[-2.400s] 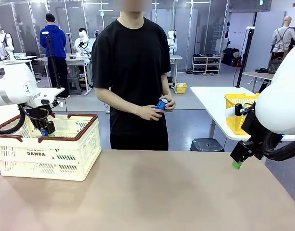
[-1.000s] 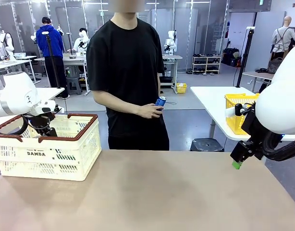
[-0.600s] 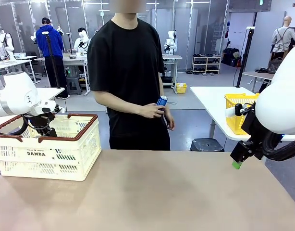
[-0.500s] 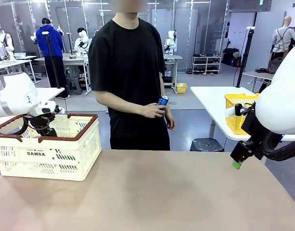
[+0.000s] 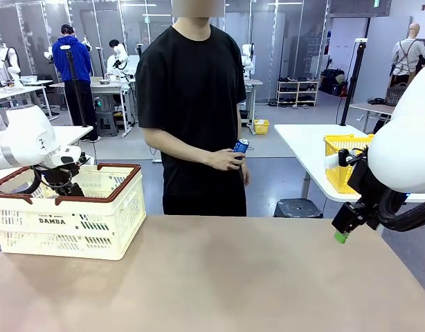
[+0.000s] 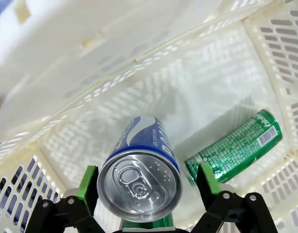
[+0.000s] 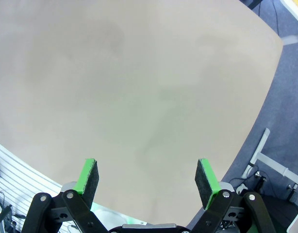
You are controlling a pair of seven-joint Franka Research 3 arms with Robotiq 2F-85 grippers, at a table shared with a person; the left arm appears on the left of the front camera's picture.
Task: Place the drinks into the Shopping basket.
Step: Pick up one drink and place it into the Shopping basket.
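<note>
cream slotted plastic shopping basket (image 6: 285,58) interior: left pincer (image 6: 145,187) stands open, pads clear of the blue metal can (image 6: 139,179) between them; green metal can (image 6: 236,148) lies just beyond. right pincer (image 7: 146,177) open over bare tabletop (image 7: 139,73). recommend withdrawing straight up, jaws wide, without nudging the can.

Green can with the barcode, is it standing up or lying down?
Lying down. The green can rests on its side on the floor of the Shopping basket, with its long printed side facing up.
</note>
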